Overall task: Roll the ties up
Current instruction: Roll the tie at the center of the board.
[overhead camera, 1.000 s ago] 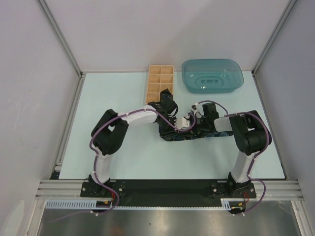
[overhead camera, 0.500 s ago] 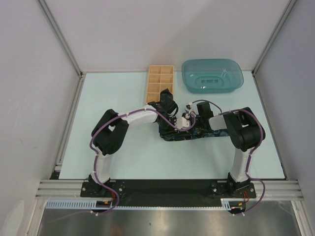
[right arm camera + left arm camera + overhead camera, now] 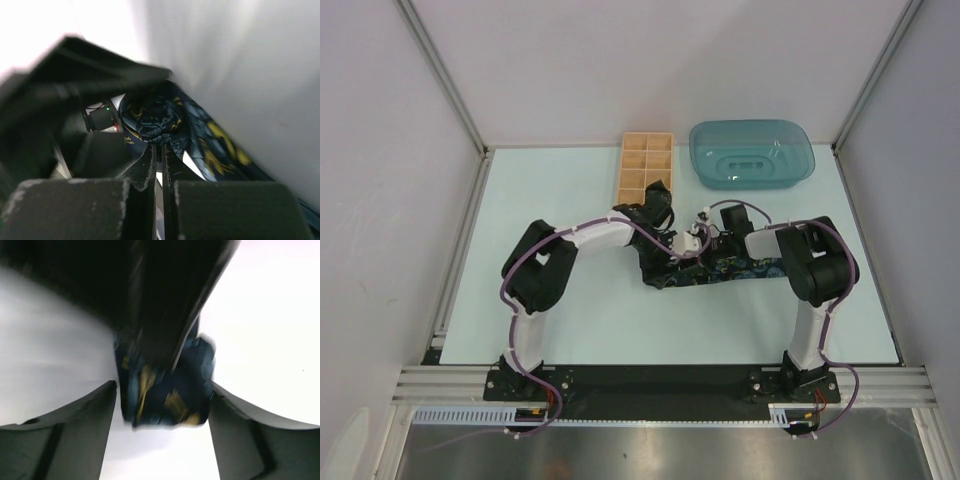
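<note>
The tie is woven cloth, dark, with a faint silky sheen on its yellow and blue threads. The box is pale bare wood, matt. The tray is see-through teal plastic, glossy. The counter is a smooth, matt, pale green sheet. The left gripper has fingers of dark matt plastic. The rails at the near edge are brushed grey metal.

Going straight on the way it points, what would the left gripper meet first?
The tie's rolled end, just ahead between the left gripper's open fingers; blur leaves the depth unclear.
</note>
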### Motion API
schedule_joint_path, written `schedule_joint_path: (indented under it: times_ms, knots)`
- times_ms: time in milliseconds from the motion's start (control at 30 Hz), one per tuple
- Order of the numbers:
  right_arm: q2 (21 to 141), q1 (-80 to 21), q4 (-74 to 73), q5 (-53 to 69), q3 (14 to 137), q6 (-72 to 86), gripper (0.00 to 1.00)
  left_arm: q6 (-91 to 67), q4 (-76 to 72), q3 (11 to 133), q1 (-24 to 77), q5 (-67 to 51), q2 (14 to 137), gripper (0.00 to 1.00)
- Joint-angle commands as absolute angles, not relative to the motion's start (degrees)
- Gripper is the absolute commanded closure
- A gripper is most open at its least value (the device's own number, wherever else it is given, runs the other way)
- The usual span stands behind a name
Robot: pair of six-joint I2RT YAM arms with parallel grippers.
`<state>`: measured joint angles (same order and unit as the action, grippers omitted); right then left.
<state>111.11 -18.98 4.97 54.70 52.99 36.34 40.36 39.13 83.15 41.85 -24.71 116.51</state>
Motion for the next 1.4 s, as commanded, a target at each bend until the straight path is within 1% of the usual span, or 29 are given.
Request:
schedule_joint_path:
  times_ms: [0, 33, 200, 233, 267, 567, 833, 933, 1033, 1067, 1167, 1300, 1333, 1367]
  knots:
    - [112.6, -16.9, -2.4, 47.8, 53.4, 28.8, 1.00, 35.5, 32.1, 79.3, 36.5, -32.2, 109.4, 0.16]
    - [112.6, -16.3, -3.4, 47.6, 53.4, 27.6, 1.00, 33.9, 30.3, 76.9, 35.9, -35.1, 108.4, 0.14]
    - [112.0, -14.1, -6.0, 46.1, 53.6, 24.4, 1.00, 30.3, 17.1, 69.4, 34.5, -40.0, 103.1, 0.02]
    - [111.9, -13.8, -6.9, 46.0, 53.6, 23.8, 1.00, 28.9, 14.9, 67.1, 34.6, -40.3, 102.2, 0.01]
    - [111.8, -13.4, -7.3, 45.7, 53.8, 23.0, 1.00, 28.2, 10.9, 66.2, 34.6, -41.4, 102.2, 0.00]
    - [112.0, -13.1, -11.1, 41.7, 54.7, 20.0, 1.00, 25.0, -3.0, 63.5, 36.7, -46.2, 106.6, 0.00]
    - [112.9, -12.7, -12.1, 39.1, 54.7, 19.6, 1.00, 22.8, -7.5, 63.1, 39.4, -46.0, 110.6, 0.01]
    - [113.1, -12.6, -11.5, 39.4, 54.3, 20.6, 1.00, 21.5, -8.8, 63.0, 40.3, -44.7, 111.8, 0.05]
    - [113.4, -12.6, -9.8, 40.5, 53.6, 22.4, 1.00, 20.5, -8.5, 63.6, 41.6, -42.2, 113.3, 0.12]
    - [113.4, -12.7, -9.1, 41.0, 53.4, 22.8, 1.00, 20.1, -7.7, 64.1, 41.7, -40.1, 113.7, 0.20]
    - [112.9, -12.6, -7.8, 41.9, 53.0, 24.0, 1.00, 20.7, -1.7, 67.1, 42.3, -35.8, 115.2, 0.34]
    - [111.6, -12.7, -5.2, 42.9, 51.9, 25.6, 1.00, 26.7, 4.0, 67.8, 42.5, -32.5, 114.3, 0.42]
    - [111.5, -12.7, -5.0, 43.5, 51.9, 25.7, 1.00, 27.6, 7.8, 68.5, 42.5, -32.1, 114.2, 0.48]
    - [111.4, -12.7, -4.9, 44.4, 52.0, 25.8, 1.00, 28.6, 9.6, 69.1, 42.5, -32.0, 114.4, 0.51]
